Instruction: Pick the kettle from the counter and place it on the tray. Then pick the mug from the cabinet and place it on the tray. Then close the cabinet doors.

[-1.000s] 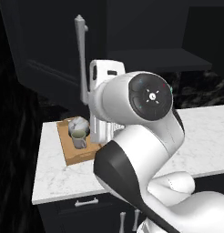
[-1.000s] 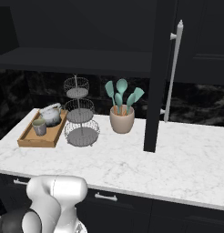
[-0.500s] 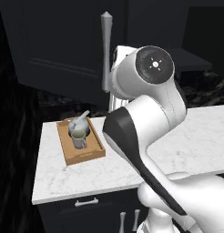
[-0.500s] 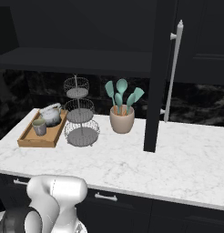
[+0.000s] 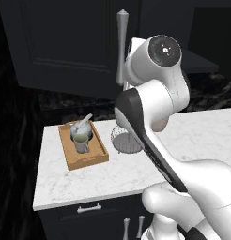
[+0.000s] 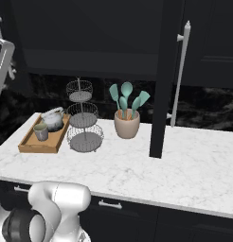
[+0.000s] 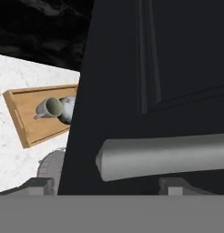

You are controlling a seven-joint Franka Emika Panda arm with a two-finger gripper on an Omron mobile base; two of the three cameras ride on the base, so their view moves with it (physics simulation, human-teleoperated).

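Two things sit in the tray (image 5: 73,159) at the counter's (image 6: 194,165) left end: the kettle (image 6: 54,118) and the mug (image 6: 41,132) before it. In the hand view we see the left cabinet door (image 7: 177,68) cover half the kettle, its silver handle (image 7: 164,157) lying across just above the gripper (image 7: 104,186), whose grey tips stand spread wide on either side. Compared with a second ago, the arm has risen to that handle; the right door (image 6: 162,80) stands ajar.
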